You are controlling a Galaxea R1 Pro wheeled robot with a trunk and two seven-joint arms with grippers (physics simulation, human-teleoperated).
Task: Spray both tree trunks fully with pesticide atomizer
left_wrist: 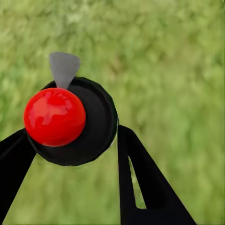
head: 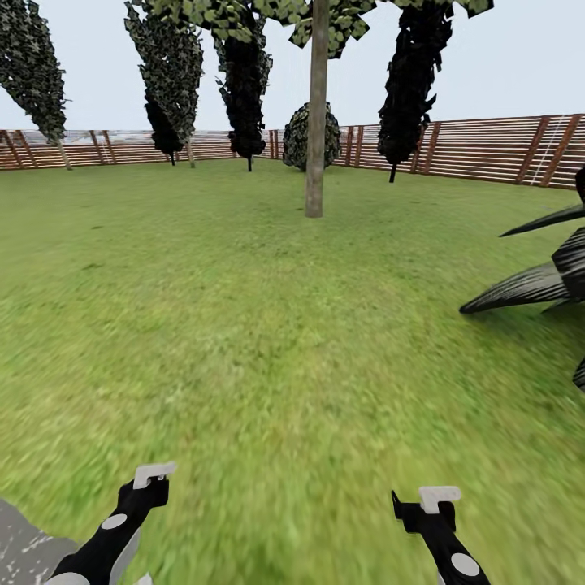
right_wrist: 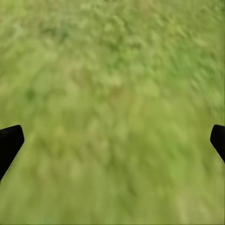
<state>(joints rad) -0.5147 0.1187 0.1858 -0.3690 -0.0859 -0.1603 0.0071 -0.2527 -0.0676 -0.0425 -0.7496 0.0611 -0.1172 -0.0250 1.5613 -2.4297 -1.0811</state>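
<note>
The pesticide atomizer (left_wrist: 89,117), a round black body with a glossy red ball on top and a grey cone nozzle, sits between the black fingers (left_wrist: 140,178) of my left gripper (left_wrist: 72,136), which is shut on it above grass. A tree with a bare grey-brown trunk (head: 315,122) stands far ahead on the lawn, its leafy crown (head: 325,20) at the picture's top. My left gripper (head: 150,479) and right gripper (head: 435,500) hang low over the grass near me. My right gripper (right_wrist: 112,140) is open, with only lawn between its fingers.
A brown slat fence (head: 487,150) edges the lawn at the back. Dark narrow cypresses (head: 410,81) and a round bush (head: 296,138) stand by it. Dark palm fronds (head: 544,280) reach in from the right. A grey stone (head: 24,544) lies by my left arm.
</note>
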